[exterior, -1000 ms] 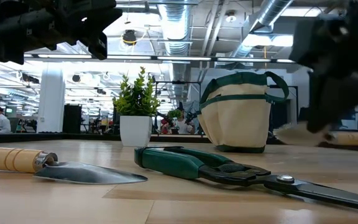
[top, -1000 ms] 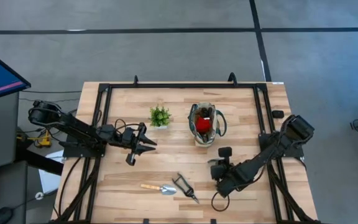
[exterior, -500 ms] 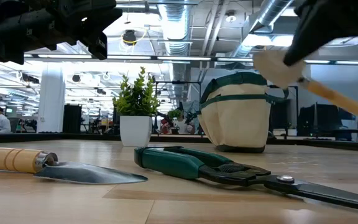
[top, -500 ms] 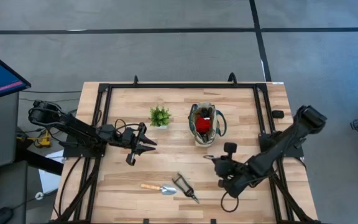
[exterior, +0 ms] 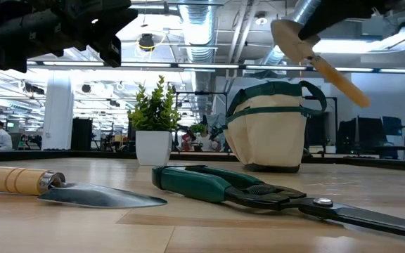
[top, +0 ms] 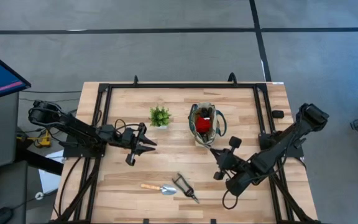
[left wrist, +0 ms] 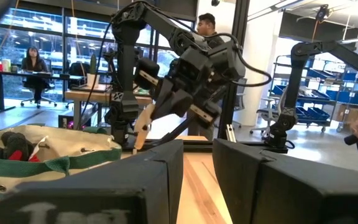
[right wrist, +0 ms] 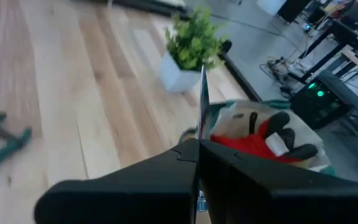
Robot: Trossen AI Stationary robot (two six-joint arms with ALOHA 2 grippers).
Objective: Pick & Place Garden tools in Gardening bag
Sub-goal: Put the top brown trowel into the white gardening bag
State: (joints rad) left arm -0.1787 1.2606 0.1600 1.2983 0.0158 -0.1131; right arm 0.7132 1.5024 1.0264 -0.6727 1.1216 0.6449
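The beige gardening bag [top: 219, 126] with green trim stands upright at mid-table, with a red-and-black piece [right wrist: 253, 140] inside it. My right gripper [top: 219, 160] hangs just near-right of the bag, shut on a wooden-handled trowel [exterior: 315, 53] held high. A second trowel [top: 158, 188] and green-handled pruners [top: 185, 186] lie flat near the front edge. My left gripper [top: 143, 142] waits open at the left, nothing between its fingers. My right gripper pinches the trowel's thin blade [right wrist: 202, 118] between its two fingers; the blade shows edge-on and sticks out ahead of them. The fingers slant down from the near right toward the bag. The trowel is lifted clear and tilted, its wooden handle [exterior: 343, 77] slanting downward.
A small green potted plant [top: 160, 116] stands left of the bag. A black frame rail [top: 263, 118] runs around the table. Bare wood lies between the bag and the tools at the front. People show in the room beyond the table.
My right gripper has risen from the tabletop and gone toward the bag, rolling its wrist as it went. The trowel it holds has come up off the table and tipped from nearly level to slanting, well above the bag's top in the low view.
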